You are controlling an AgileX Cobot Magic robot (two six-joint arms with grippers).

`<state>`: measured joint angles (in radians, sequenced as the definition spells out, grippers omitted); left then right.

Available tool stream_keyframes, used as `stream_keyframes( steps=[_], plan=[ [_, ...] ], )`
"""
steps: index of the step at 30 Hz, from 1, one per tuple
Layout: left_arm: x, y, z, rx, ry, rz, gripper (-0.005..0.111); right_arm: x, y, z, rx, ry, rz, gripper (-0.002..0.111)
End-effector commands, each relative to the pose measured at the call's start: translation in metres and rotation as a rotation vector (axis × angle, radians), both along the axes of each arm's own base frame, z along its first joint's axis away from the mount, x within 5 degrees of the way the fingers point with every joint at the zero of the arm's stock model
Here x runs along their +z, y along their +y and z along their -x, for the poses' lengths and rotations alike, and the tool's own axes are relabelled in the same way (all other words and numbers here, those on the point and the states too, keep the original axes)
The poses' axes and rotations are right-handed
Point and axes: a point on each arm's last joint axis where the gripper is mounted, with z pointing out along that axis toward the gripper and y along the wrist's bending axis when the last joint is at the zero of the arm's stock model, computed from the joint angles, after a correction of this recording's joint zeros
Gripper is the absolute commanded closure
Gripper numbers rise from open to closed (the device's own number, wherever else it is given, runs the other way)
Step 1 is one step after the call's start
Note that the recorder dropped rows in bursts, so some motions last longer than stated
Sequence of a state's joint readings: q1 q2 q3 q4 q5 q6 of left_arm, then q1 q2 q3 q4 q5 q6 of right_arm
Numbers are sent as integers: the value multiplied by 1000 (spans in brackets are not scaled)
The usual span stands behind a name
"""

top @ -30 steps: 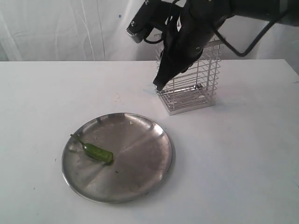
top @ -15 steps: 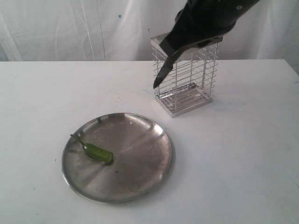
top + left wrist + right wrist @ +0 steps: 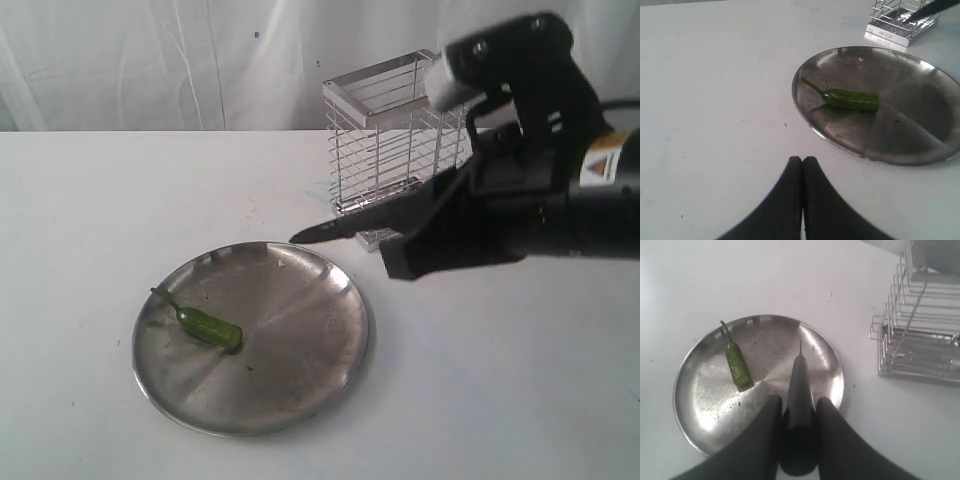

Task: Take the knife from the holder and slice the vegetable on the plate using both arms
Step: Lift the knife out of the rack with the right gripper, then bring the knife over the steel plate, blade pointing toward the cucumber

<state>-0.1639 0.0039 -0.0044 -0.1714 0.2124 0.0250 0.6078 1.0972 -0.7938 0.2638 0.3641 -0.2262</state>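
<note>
Wrist view: right hand (image 3: 799,401) grips knife (image 3: 800,415).

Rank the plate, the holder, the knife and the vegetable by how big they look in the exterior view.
1. plate
2. holder, partly hidden
3. knife, handle end covered, so the visible part only
4. vegetable

The knife (image 3: 345,228) is showing solid black from tip to handle, matching the black right claw (image 3: 799,407) and the black left claw (image 3: 802,165), while a small white-and-orange label (image 3: 601,160) is standing out on the dark right arm (image 3: 560,225). The chili pepper (image 3: 210,326) is shining glossy green against the plate (image 3: 300,330), which is reflecting dull, scratched steel grey. The wire holder (image 3: 395,150) is gleaming chrome with a pattern of horizontal bars, and the surface (image 3: 100,200) is looking plain white, like the curtain (image 3: 150,60) behind.
</note>
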Motion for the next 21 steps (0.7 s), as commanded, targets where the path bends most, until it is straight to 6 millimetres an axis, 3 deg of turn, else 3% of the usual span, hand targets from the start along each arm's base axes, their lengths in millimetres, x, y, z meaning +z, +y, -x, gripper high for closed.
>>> stream_keyframes(
  steps=[1, 8, 13, 21],
  plan=[
    [-1, 0, 0, 2, -3, 4, 107, -27, -7, 5, -65, -23, -68, 107],
    [-1, 0, 0, 2, -3, 4, 107, -52, -7, -1, -92, -45, -40, 107],
    [-1, 0, 0, 2, -3, 4, 107, -62, 6, -3, -39, -59, -1, 107],
    [-1, 0, 0, 2, -3, 4, 107, -100, 32, -12, 20, -12, 85, 107]
  ],
)
